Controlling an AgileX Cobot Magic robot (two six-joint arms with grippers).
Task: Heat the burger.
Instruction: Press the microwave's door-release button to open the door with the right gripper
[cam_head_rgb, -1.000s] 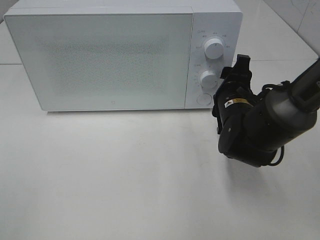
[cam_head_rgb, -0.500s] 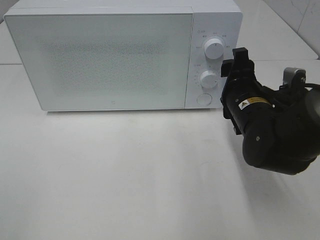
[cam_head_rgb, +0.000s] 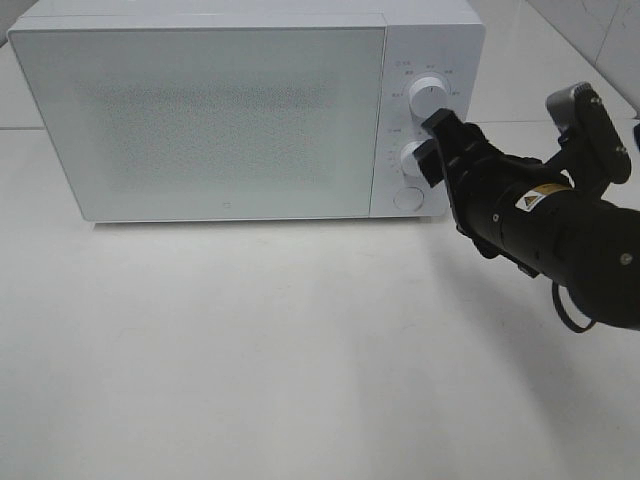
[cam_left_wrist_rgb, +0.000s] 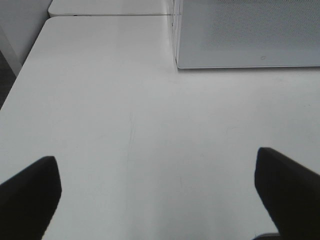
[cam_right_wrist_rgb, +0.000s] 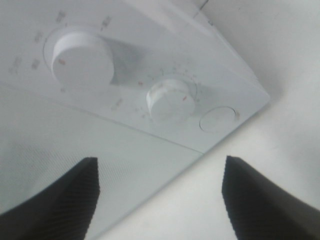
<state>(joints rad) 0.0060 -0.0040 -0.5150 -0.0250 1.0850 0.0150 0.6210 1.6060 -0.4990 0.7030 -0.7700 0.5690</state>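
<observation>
White microwave (cam_head_rgb: 430, 40) shut, its speckled door (cam_head_rgb: 210, 120) opaque

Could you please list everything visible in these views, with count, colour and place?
microwave: one, white, door closed, at the back of the table
upper knob: one, white, on the control panel to the right of the microwave door
lower knob: one, white, below the upper knob, partly hidden by the right hand in the high view
round button: one, white, at the bottom of the panel
table: one, white, beneath the microwave
right arm: one, black, reaching in from the right of the high view
right hand: one, black, open, in front of the knobs, holding nothing
left hand: one, black, open, over bare table in front of the microwave
</observation>
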